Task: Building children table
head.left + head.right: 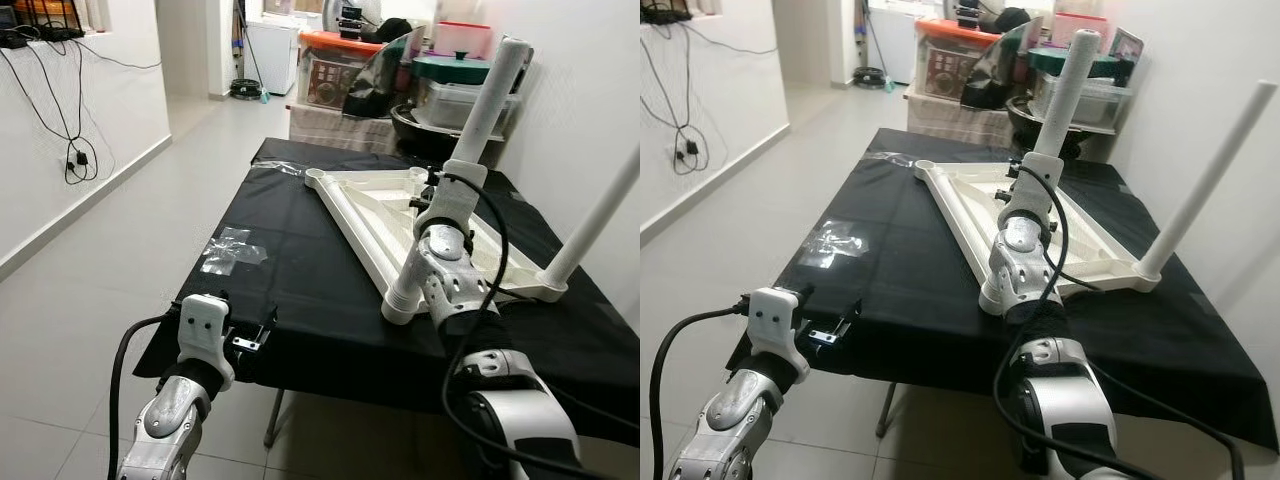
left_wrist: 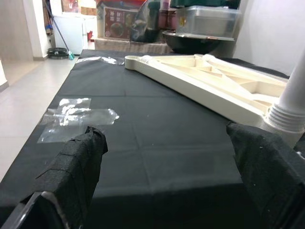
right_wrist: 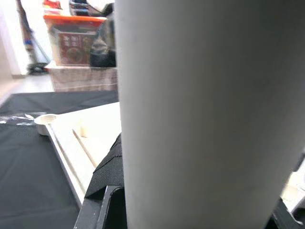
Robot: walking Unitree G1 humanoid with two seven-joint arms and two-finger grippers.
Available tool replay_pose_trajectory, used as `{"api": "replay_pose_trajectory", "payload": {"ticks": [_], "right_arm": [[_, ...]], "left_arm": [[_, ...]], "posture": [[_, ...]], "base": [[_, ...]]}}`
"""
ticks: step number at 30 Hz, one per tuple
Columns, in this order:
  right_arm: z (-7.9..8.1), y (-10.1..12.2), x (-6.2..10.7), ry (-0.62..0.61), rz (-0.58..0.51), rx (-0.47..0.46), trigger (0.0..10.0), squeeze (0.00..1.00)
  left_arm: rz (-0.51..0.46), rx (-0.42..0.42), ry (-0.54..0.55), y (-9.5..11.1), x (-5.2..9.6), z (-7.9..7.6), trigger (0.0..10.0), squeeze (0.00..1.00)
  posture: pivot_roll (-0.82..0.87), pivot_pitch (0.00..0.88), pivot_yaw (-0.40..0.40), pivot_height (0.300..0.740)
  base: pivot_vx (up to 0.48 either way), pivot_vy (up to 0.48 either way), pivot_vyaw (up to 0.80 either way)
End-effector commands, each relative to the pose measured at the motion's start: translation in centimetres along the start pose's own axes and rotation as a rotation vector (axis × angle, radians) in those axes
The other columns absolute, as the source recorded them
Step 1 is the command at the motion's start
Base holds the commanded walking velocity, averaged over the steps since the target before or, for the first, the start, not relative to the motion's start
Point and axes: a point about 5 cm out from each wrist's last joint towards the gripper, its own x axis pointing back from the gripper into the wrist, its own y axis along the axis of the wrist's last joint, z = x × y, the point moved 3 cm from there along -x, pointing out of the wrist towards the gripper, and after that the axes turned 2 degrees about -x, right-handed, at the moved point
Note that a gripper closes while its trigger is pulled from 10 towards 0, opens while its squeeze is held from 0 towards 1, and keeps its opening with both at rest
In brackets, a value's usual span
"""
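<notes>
"Where's the left gripper [image 2: 162, 176]?"
"At about seven o'clock in the head view, its silver arm raised from below, wrist level, the two black fingers [image 2: 76, 167] spread wide apart and pointing forward, holding nothing."
"And the right gripper [image 1: 440, 195]?"
"Near two o'clock from centre, its arm reaching up and forward from five o'clock, fingers closed around a white table leg [image 1: 480, 110]."

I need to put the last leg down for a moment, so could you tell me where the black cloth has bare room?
The widest free patch lies between the left pincer at the near edge and the upturned tabletop, to the right of the clear tape. The right side is crowded: the right pincer grips a white leg there.
</notes>
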Motion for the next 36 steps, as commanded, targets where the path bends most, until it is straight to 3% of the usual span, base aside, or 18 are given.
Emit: {"api": "replay_pose_trajectory", "payload": {"ticks": [1,11,20,36], "right_arm": [[-3.1,-7.0,0.6,-0.144,0.232,0.147,0.0,0.00],[-2.1,-8.2,1.3,-0.151,0.252,0.145,0.0,0.00],[-2.3,-6.7,0.5,-0.108,0.199,0.097,0.0,0.00],[-2.7,-7.4,0.2,-0.075,0.268,0.068,0.0,0.00]], "left_arm": [[0.007,0.000,-0.007,-0.2,-0.2,-0.5,10.0,0.00],[0.006,0.007,0.012,-0.2,0.1,-0.1,10.0,0.00],[0.016,0.027,-0.001,-0.3,-0.1,-0.3,10.0,0.00],[0.022,0.026,-0.014,-0.2,0.1,-0.1,10.0,0.00]], "posture": [[0.06,0.000,-0.120,0.740],[0.07,0.000,-0.125,0.740],[0.06,0.000,-0.110,0.740],[0.06,0.000,-0.106,0.740]], "base": [[0.000,0.000,0.00],[0.000,0.000,0.00],[0.000,0.000,0.00],[0.000,0.458,-0.80]]}}
